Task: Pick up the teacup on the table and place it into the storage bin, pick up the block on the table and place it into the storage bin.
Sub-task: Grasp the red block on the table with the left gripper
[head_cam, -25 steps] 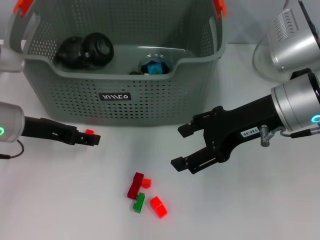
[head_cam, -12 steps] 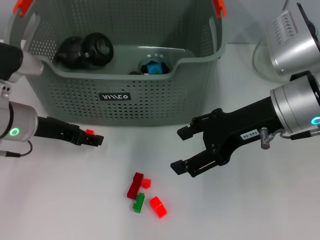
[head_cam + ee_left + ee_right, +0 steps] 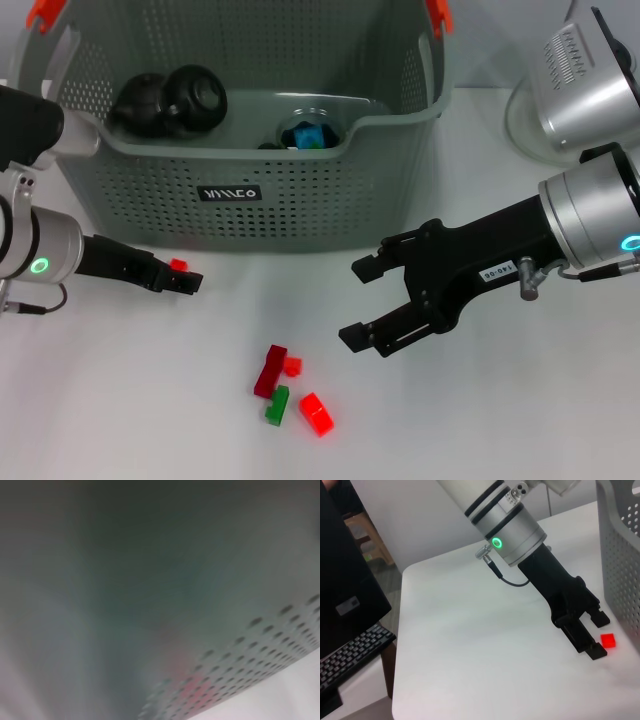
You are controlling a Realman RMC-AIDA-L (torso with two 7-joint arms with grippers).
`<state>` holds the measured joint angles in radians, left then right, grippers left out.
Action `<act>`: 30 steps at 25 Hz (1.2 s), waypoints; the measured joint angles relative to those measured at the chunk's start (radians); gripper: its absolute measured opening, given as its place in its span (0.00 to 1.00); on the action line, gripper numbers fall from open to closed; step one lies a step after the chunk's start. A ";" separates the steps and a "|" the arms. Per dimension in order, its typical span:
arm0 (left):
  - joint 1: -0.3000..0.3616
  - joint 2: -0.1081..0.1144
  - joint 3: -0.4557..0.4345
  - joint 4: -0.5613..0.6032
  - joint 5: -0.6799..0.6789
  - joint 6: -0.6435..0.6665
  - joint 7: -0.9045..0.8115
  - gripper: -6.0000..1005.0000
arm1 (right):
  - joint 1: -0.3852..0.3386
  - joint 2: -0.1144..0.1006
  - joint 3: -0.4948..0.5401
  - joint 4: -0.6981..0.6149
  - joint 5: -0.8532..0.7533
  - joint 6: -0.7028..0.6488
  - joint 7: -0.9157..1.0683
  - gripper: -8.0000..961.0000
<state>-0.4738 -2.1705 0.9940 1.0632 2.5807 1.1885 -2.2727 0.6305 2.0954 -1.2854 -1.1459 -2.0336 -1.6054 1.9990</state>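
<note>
The grey perforated storage bin (image 3: 250, 200) stands at the back; its wall (image 3: 260, 640) fills the left wrist view. Two black teacups (image 3: 197, 95) lie inside it, beside a bowl holding a blue block (image 3: 310, 135). My left gripper (image 3: 185, 278) hovers low in front of the bin's left part, open. A small red block (image 3: 178, 265) rests on the table at its fingertips. The right wrist view shows that gripper (image 3: 598, 636) with the block (image 3: 607, 641) at its tips. My right gripper (image 3: 358, 302) is open and empty, right of several loose blocks (image 3: 270, 370).
The loose pile holds a dark red block, a small orange-red one (image 3: 293, 366), a green one (image 3: 277, 404) and a bright red one (image 3: 316, 413). A silver robot base (image 3: 575, 90) stands at the back right. A keyboard (image 3: 350, 655) lies beyond the table's edge.
The right gripper has crept slightly towards the loose blocks. The left arm's upper part has swung into view; its gripper barely shifted, and the small red block stayed put.
</note>
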 joint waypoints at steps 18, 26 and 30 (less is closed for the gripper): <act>-0.006 -0.002 0.036 -0.003 0.001 -0.037 -0.016 0.65 | 0.001 0.002 0.002 0.000 0.003 0.001 0.003 0.95; -0.007 -0.002 0.055 -0.003 0.001 -0.040 -0.016 0.64 | 0.002 0.002 0.002 0.000 0.004 0.001 0.003 0.95; -0.008 -0.002 0.055 -0.003 0.001 -0.041 -0.016 0.64 | 0.002 0.002 0.002 0.000 0.004 0.001 0.004 0.95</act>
<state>-0.4813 -2.1721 1.0494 1.0600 2.5816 1.1479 -2.2888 0.6320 2.0969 -1.2839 -1.1458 -2.0294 -1.6045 2.0028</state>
